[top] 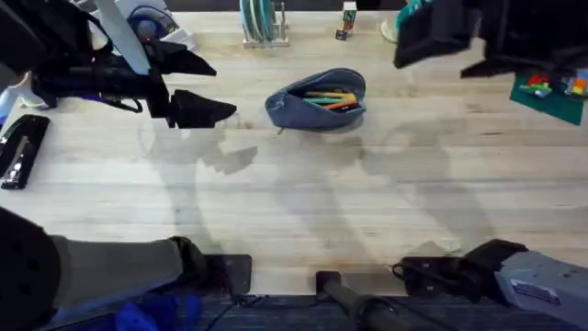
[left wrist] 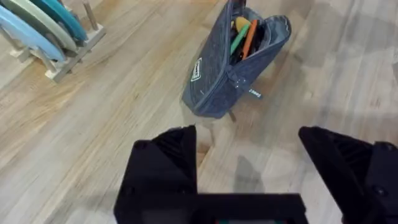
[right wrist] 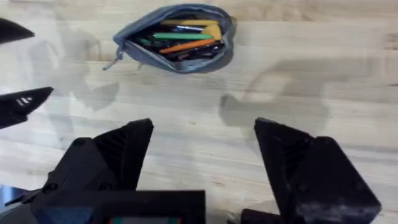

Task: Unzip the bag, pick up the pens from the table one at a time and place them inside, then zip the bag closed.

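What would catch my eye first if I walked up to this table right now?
Probably the blue-grey bag lying unzipped near the middle of the wooden table, with orange, green and yellow pens showing inside its open mouth. Next, the two black robot arms hanging above it: the left gripper just beside the bag, fingers spread and empty, and the right gripper higher up, also open. A black stapler sits at the table's left edge.

We see the bag [top: 316,99] lying unzipped near the desk's [top: 294,202] middle, pens [top: 329,97] inside, the left gripper [top: 207,87] spread beside it.
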Motion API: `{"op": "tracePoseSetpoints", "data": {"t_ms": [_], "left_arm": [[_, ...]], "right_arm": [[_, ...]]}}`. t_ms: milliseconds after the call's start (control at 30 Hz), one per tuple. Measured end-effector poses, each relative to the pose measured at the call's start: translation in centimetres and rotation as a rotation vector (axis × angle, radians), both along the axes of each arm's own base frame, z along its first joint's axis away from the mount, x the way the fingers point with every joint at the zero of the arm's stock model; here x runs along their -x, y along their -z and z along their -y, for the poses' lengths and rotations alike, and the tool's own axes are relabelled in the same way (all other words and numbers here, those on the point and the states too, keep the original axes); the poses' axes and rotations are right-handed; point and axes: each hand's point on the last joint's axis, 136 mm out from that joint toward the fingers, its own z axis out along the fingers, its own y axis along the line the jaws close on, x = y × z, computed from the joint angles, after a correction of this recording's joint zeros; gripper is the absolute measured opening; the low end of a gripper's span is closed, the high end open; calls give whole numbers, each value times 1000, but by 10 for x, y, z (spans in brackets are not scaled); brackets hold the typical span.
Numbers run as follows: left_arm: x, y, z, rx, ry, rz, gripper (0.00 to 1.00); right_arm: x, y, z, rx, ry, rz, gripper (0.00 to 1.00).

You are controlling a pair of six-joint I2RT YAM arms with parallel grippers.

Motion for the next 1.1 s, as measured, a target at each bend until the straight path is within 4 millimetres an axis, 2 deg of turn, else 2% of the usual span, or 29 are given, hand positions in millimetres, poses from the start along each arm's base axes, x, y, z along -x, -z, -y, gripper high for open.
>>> {"op": "tracePoseSetpoints", "data": {"t_ms": [200,300,533,700,833,1100], "left_arm": [[0,0,0,-4,5,9,993],[-1,0,-3,-6,-1,13,993],[3,-5,-16,26,-36,31,993],[3,-9,-25,35,-52,68,993],[2,-11,-26,35,-47,93,994],[2,-11,-26,24,-30,122,993]], "right_arm": [[-10,-15,-40,-7,-28,6,996],[-11,-12,-63,-18,-39,-15,996],[-8,16,-112,2,-73,-104,996],[-15,37,-149,2,-110,-118,996],[-19,51,-167,8,-125,-129,996],[-33,69,-185,6,-123,-130,990]]}}
